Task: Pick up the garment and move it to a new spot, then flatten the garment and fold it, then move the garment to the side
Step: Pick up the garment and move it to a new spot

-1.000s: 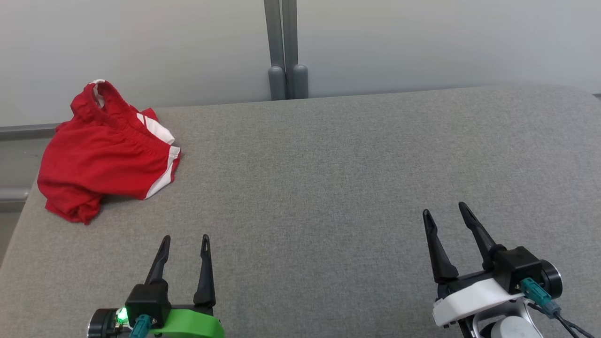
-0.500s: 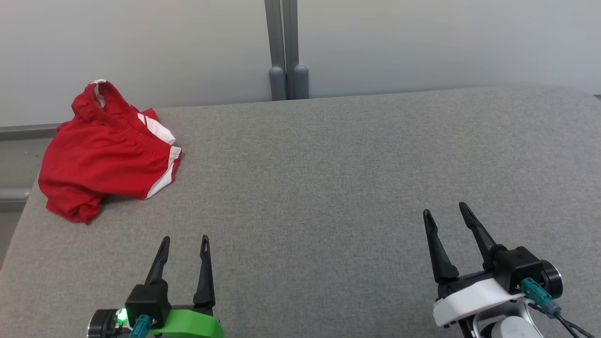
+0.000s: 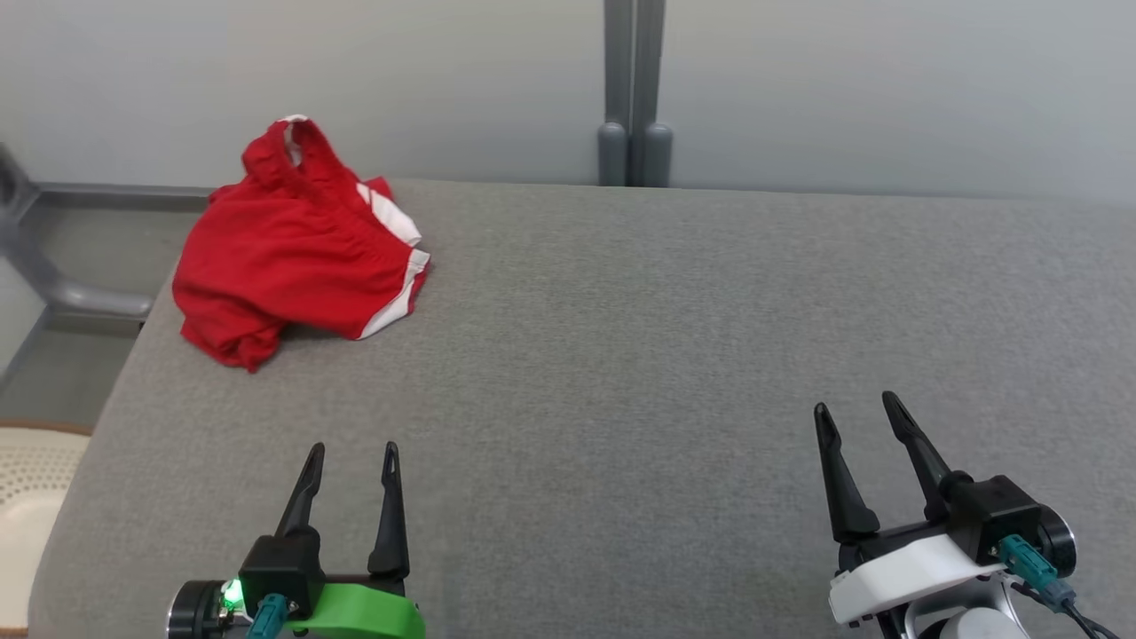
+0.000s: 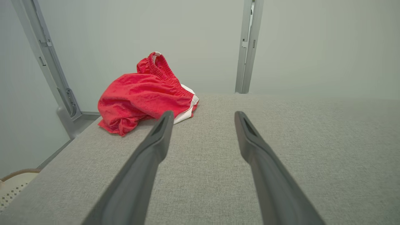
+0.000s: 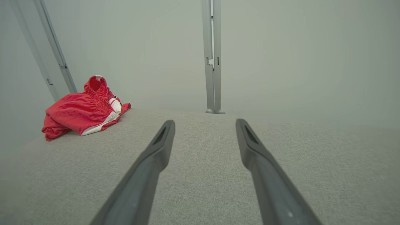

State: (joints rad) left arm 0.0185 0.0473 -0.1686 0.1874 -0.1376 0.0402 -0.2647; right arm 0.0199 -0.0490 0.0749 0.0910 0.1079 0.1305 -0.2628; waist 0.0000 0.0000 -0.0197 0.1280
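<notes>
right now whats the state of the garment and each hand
red shorts: crumpled in a heap at the far left corner of the grey table, not flattened or folded
left hand: open, empty, near left, apart from the shorts
right hand: open, empty, near right, apart from the shorts

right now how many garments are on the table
1. The red garment, with white trim, lies crumpled at the far left corner of the grey table. A smaller piece bundled inside it would be hidden.
</notes>
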